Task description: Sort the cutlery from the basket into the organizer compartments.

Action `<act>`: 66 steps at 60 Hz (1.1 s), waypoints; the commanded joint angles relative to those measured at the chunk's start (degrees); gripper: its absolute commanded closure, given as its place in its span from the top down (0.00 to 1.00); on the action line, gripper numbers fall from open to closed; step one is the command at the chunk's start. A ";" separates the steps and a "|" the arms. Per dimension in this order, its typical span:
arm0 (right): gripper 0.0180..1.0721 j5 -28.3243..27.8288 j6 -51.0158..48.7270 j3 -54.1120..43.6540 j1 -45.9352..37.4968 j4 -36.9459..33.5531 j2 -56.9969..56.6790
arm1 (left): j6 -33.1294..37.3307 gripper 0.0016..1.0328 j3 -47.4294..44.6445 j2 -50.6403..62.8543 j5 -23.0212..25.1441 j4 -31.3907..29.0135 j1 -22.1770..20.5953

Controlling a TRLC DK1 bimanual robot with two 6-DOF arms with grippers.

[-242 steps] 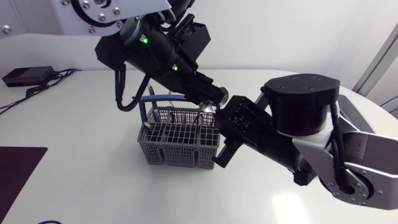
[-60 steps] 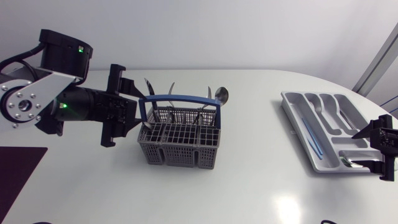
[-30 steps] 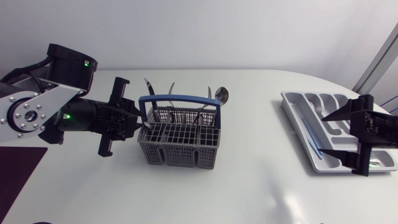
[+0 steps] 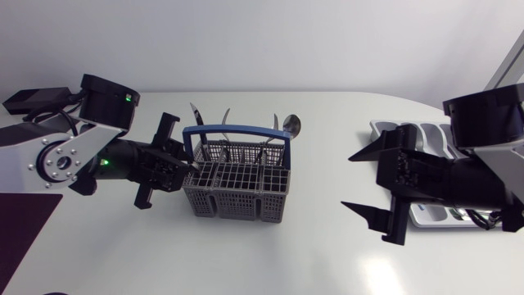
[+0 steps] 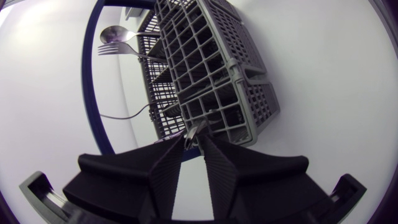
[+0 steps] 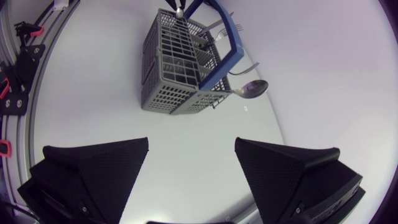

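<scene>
A white bench (image 4: 270, 254) is seen from above. The left tool (image 5: 193, 139) is narrowed onto a metal handle (image 5: 195, 130) at the near end of the grey basket (image 4: 237, 192), where more cutlery (image 4: 291, 124) is stood. The right tool (image 6: 192, 143) is spread wide, with the basket well ahead of it. The organizer (image 4: 422, 133) is partly hidden under that arm.

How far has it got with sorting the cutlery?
Seemingly early. The organizer, mostly hidden by the right arm, shows little. In hand: the left gripper has its jaws shut on a metal handle at the basket. Left: a spoon and a fork stand there; the right gripper is open.
</scene>
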 commanded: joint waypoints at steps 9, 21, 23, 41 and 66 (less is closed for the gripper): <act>0.95 3.30 12.03 1.07 9.05 3.38 4.01 | 4.19 0.24 -1.71 2.65 -0.31 3.77 0.63; 0.95 8.23 20.47 2.47 16.35 9.79 9.20 | 4.55 0.20 -1.09 3.44 -0.40 4.56 0.89; 0.95 8.67 21.70 2.91 17.14 10.41 10.08 | 4.55 0.18 -1.00 3.53 -0.48 4.56 0.89; 0.95 12.44 26.88 5.99 24.08 14.98 18.95 | 3.75 0.05 -1.00 3.88 0.57 4.38 0.36; 0.95 14.11 28.73 10.47 28.04 16.39 25.02 | -0.29 0.03 4.18 2.91 3.65 -2.38 0.36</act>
